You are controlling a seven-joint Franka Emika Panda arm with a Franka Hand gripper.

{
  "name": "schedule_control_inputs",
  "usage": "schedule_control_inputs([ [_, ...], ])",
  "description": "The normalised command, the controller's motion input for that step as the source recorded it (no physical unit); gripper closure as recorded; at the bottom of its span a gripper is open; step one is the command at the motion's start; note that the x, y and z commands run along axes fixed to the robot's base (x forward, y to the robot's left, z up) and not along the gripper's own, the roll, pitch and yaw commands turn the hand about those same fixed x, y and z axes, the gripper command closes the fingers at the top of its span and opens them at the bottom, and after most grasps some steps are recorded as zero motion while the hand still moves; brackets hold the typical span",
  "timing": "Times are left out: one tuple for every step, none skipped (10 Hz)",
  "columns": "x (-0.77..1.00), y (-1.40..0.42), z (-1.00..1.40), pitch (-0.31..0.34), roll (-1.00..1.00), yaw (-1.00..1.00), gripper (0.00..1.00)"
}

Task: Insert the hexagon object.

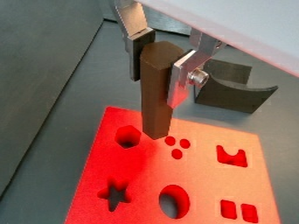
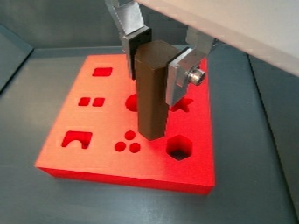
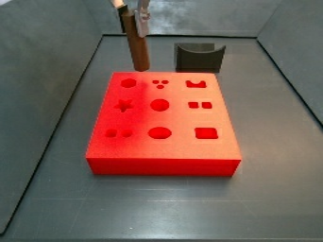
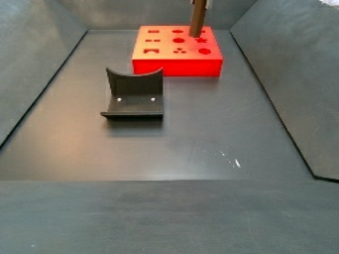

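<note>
One peg point(image 1: 156, 92), one hexagon hole point(image 2: 179, 149) to find, and we're in the approach stage: the brown peg hangs upright over the red block point(image 3: 164, 151), its lower end close above the top face and, by my reading, not yet in any opening. In a wrist view the tip sits just beside the hexagon hole point(image 1: 126, 134), near the cluster of three small dots. The next move, as I judge it, calls for a small sideways shift to centre the tip over that hole, matching the flats, then a straight push down. The pincer point(image 2: 160, 54) is clamped on the peg's upper part, silver plates pressed against opposite sides, only the peg's thickness apart. Behind the block, the dark curved holder point(image 3: 198, 55) stands idle on the desk point(image 4: 199, 149).
</note>
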Motion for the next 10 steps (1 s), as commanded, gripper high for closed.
schedule_control_inputs([
  [0.07, 0.00, -0.27, 0.000, 0.00, 0.01, 1.00],
  [-0.22, 0.16, -0.51, 0.140, 0.00, -0.08, 1.00],
  [-0.29, 0.29, -0.50, 0.244, 0.00, -0.16, 1.00],
  [-0.20, 0.17, -0.35, 0.134, -0.12, -0.27, 1.00],
  [-0.11, 0.04, -0.20, 0.067, -0.06, -0.25, 1.00],
  [0.00, -0.02, -0.08, 0.026, -0.02, -0.18, 1.00],
  [0.00, -0.12, -0.07, 0.064, 0.00, -0.14, 1.00],
  [-0.15, -0.15, 0.00, 0.096, 0.06, -0.18, 1.00],
  [-0.10, -0.19, -0.02, 0.086, 0.04, -0.18, 1.00],
  [0.00, -0.03, -0.09, 0.006, 0.00, -0.14, 1.00],
])
